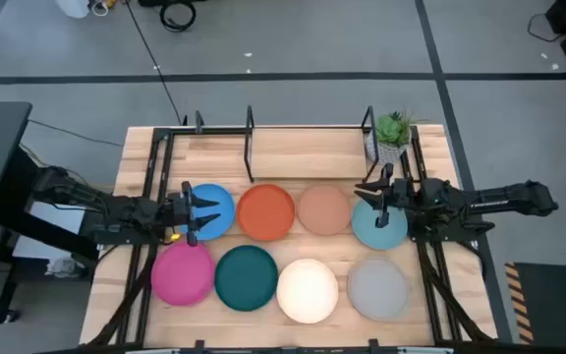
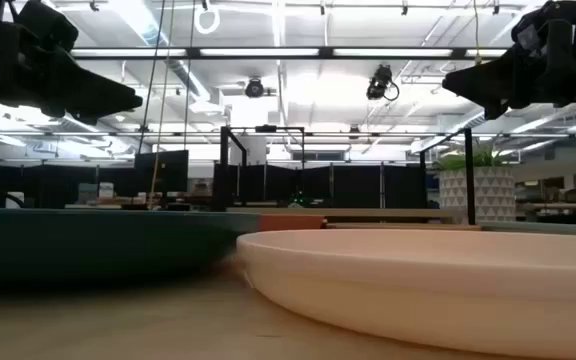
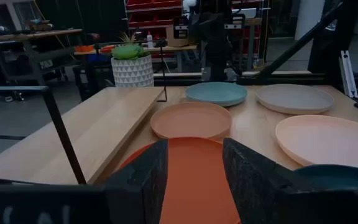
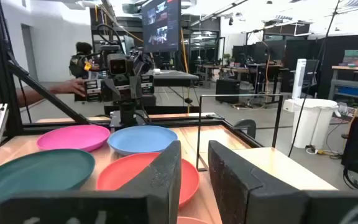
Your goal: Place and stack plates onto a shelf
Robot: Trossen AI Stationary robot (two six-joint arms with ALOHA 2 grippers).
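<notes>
Eight plates (image 1: 308, 289) flat on the table (image 1: 136, 147) in two rows of four, round, no long axis. Shelf (image 1: 293, 152) along the far edge, board bare. Left end effector (image 1: 193, 212) spread over the blue plate (image 1: 216, 206); right end effector (image 1: 378, 197) spread over the light blue plate (image 1: 373, 228).

Eight plates (image 1: 266, 212) in two rows of four on table (image 1: 136, 157), shelf (image 1: 293, 147) behind back row, plant (image 1: 392, 130) at shelf's right end
</notes>
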